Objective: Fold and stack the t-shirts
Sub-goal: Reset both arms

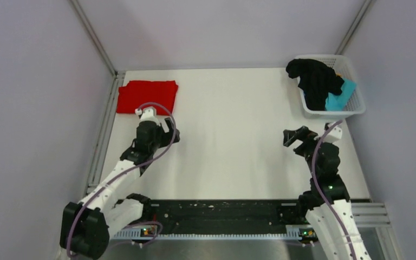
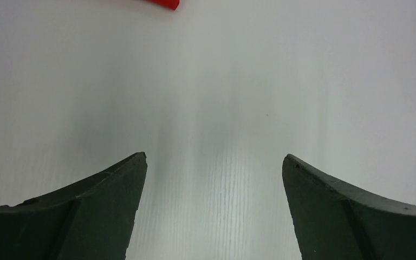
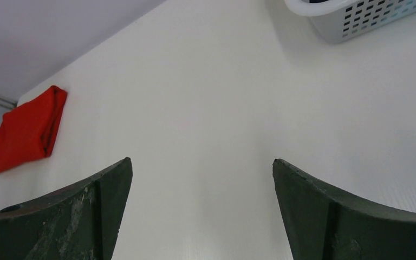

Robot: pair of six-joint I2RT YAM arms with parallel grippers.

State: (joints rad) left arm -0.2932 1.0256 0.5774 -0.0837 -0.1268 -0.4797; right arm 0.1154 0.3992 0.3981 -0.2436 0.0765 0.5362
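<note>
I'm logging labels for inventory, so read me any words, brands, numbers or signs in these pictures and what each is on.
There is no readable text in any view. The red shirt, black shirt, blue shirt and white basket show no print, label or number.

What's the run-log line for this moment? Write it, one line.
red t-shirt: folded, far left | black t-shirt, teal t-shirt: in basket | left gripper: open, empty | right gripper: open, empty
</note>
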